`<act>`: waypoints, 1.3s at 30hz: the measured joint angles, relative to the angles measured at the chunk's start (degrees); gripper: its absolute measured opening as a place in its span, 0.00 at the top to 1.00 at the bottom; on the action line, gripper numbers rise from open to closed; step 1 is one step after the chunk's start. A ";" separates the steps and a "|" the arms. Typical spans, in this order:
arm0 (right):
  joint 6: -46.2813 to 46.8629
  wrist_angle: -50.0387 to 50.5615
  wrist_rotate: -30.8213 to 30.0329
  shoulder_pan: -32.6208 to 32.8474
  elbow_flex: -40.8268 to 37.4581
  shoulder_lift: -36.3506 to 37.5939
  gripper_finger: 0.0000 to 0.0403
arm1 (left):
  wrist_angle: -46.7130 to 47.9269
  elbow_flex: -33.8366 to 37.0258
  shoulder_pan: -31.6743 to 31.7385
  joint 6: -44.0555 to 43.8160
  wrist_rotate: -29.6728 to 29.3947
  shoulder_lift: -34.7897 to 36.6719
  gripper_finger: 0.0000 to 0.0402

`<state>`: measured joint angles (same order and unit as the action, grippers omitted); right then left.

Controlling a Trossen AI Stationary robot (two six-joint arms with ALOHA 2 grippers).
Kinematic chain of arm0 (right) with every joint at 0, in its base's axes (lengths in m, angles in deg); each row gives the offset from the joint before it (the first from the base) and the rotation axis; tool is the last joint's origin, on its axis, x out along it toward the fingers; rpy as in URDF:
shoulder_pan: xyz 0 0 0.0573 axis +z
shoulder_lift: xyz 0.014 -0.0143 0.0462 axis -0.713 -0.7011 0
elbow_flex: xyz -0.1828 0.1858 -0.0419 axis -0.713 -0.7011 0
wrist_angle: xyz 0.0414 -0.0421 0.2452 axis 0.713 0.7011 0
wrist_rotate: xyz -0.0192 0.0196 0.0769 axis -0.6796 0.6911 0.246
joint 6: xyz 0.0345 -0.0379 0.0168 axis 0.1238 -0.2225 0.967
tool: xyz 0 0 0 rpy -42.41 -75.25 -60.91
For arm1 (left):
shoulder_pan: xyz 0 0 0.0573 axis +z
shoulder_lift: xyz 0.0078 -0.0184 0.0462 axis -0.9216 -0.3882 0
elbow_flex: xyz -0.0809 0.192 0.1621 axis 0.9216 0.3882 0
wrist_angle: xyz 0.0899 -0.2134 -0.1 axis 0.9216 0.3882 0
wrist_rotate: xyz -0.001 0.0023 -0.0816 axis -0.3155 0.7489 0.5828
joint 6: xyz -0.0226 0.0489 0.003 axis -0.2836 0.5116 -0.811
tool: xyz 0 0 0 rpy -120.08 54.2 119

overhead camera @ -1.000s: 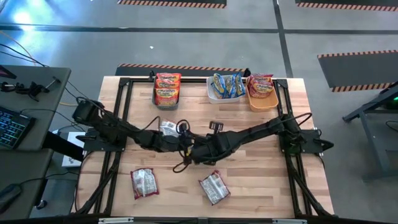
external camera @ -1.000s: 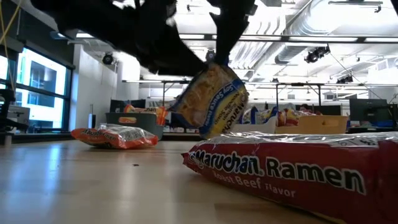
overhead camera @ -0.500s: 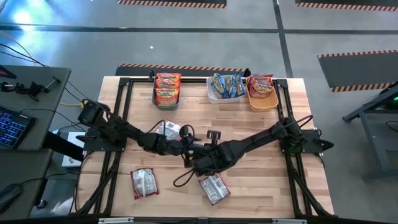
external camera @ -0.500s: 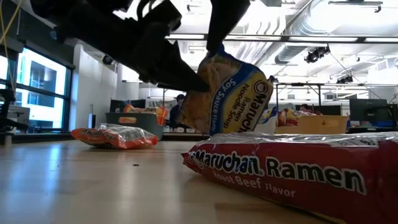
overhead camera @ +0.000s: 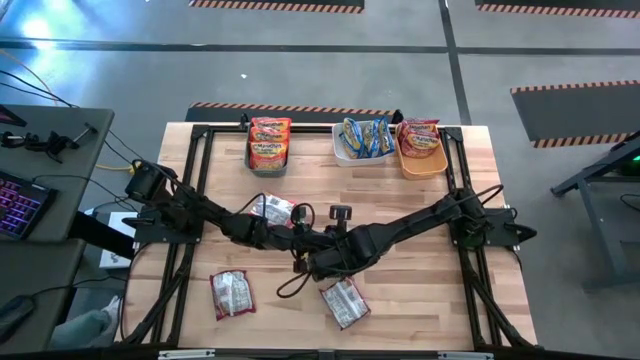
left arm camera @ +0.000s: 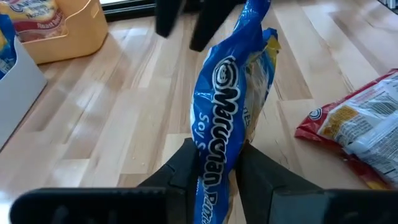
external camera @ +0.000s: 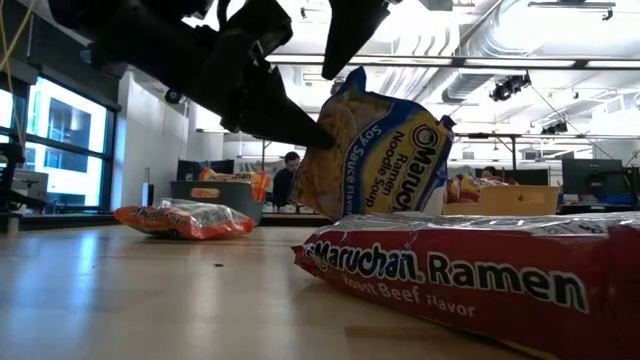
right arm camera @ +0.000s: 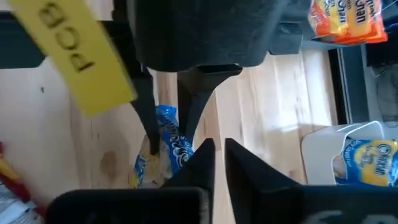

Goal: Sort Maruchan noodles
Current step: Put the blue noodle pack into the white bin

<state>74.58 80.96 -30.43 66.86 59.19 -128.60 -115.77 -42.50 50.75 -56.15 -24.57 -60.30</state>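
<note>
Left pincer clamps blue soy-sauce packet point(external camera: 375, 150) mid-table: low end, right pincer point(right arm camera: 217, 147) just above it, empty.

Robotics lab, ceiling ducts point(external camera: 520, 45), hazard-striped floor point(overhead camera: 275, 5)

A light wooden table point(overhead camera: 400, 290) carries three bins along its far edge and three ramen packets: two near the front point(overhead camera: 230, 293), one left-centre point(overhead camera: 272, 208).
</note>
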 joint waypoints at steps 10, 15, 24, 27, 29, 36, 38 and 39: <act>11.51 12.20 -10.13 6.30 -1.55 6.20 0.71 | -0.75 1.12 0.04 0.00 -1.31 0.00 0.84; 20.75 10.89 -17.93 10.90 -14.64 13.59 0.70 | -7.69 6.02 2.24 -0.11 1.76 1.47 0.85; 10.29 -30.33 -18.33 9.11 -50.44 33.36 0.77 | -18.79 14.64 12.67 -1.63 16.68 11.41 0.85; 0.33 -47.53 -13.87 5.95 -60.12 39.90 0.78 | -23.15 16.58 17.43 -2.50 22.58 13.90 0.85; -6.26 -59.03 -8.66 3.08 -65.64 43.92 0.78 | -24.42 17.35 20.81 -3.44 26.93 15.77 0.85; -20.45 -94.04 14.60 -10.23 -78.42 52.27 0.74 | -32.56 17.64 31.46 -7.68 39.60 18.67 0.85; -20.73 -96.07 18.09 -13.91 -78.55 53.59 0.69 | -35.26 17.52 34.26 -9.23 41.31 19.38 0.85; -20.89 -96.07 19.45 -15.68 -77.92 53.83 0.66 | -35.98 17.49 35.76 -10.03 42.38 19.76 0.85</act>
<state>53.68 -15.12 -10.98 51.18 -18.73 -74.77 -151.75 -25.01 86.51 -66.18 17.81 -40.54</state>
